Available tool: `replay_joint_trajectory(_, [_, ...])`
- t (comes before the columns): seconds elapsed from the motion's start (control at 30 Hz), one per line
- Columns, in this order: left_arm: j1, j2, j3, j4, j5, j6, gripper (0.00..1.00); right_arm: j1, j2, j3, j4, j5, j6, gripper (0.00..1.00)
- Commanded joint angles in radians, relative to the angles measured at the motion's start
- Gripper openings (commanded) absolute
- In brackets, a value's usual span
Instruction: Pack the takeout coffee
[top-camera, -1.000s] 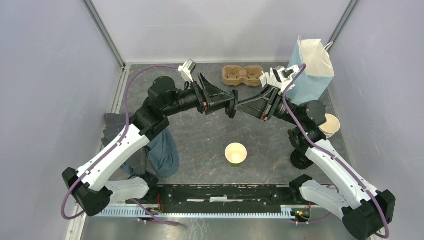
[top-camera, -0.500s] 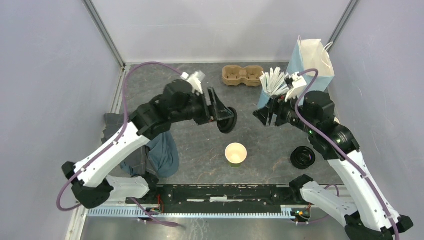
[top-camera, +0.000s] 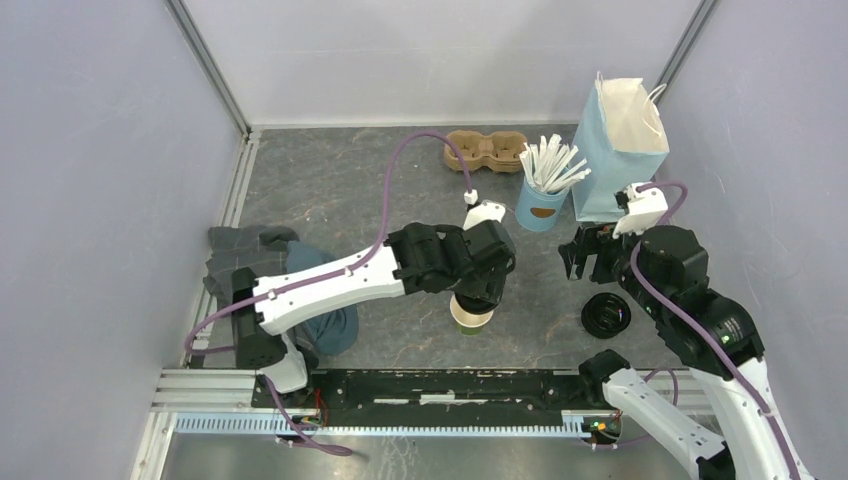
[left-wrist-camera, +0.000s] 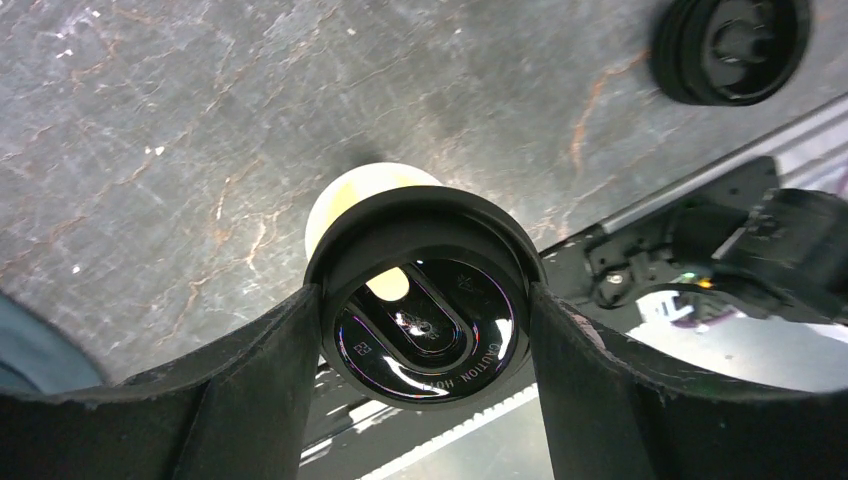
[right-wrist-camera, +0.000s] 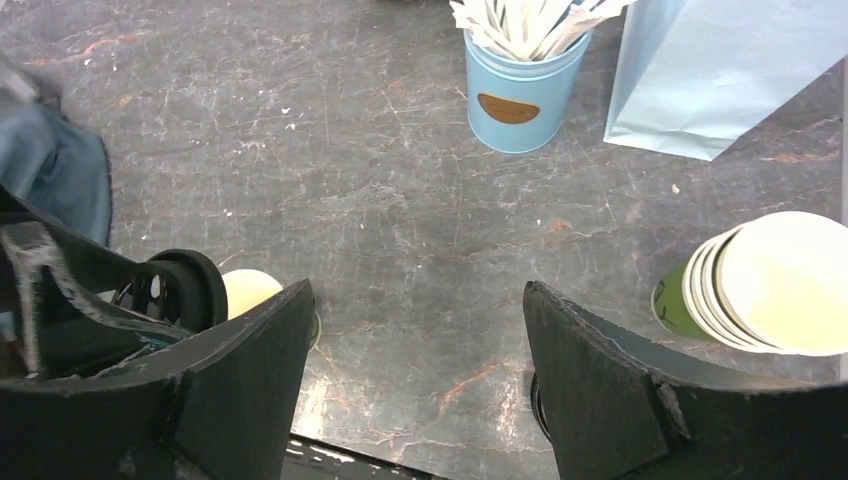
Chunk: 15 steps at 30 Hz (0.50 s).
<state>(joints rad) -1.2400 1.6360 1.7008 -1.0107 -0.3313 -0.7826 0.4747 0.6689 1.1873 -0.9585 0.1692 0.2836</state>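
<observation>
Takeout coffee (top-camera: 472, 319) at the near centre of the tabletop (top-camera: 340, 190), upright and not yet capped: a small dark-green paper cup with a cream inside and a rolled rim (left-wrist-camera: 352, 196). The left jaws clasp the round black lid (left-wrist-camera: 425, 300) by its edge, one jaw on either side, directly over the cup mouth and covering most of it. Whether lid and rim touch cannot be told. The lid is glossy moulded plastic with a raised outer ring, an oval recess and embossed lettering.

The right jaws stand wide with nothing between them, over bare tabletop to the right of the cup and near a stack of spare black lids (top-camera: 606, 315). Behind stand a tall blue paper bag (top-camera: 625, 150), open at the top, and just beside it a light-blue cup of white sticks (top-camera: 543, 205). A brown pulp cup carrier (top-camera: 485, 150) lies at the far edge, nested spare cups (right-wrist-camera: 770, 285) at the right, and a grey-blue cloth (top-camera: 325, 305) at the left. The tabletop is dark, matt and veined like stone.

Handling, as judged: the cup is probably light, and its thin wall would give under a hard squeeze. The rolled rim is its stiffest part, so the wall just below the rim is the better place to hold it, kept upright. The paper should grip well, while the lid is slick, springy and needs even pressure all round to seat
</observation>
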Motion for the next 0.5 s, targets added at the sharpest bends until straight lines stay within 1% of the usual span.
replay_joint_trajectory(0.0, [-0.010,0.030,0.036,-0.050,-0.113,0.074,0.52,-0.003,-0.024,-0.007,0.003,0.063,0.010,0.85])
replay_joint_trajectory(0.2, [-0.011,0.054,-0.011,0.002,-0.103,0.102,0.53,-0.002,-0.049,-0.004,0.010,0.080,0.019,0.94])
replay_joint_trajectory(0.47, [-0.011,0.106,-0.028,0.031,-0.069,0.127,0.54,-0.003,-0.055,0.019,0.006,0.096,0.009,0.97])
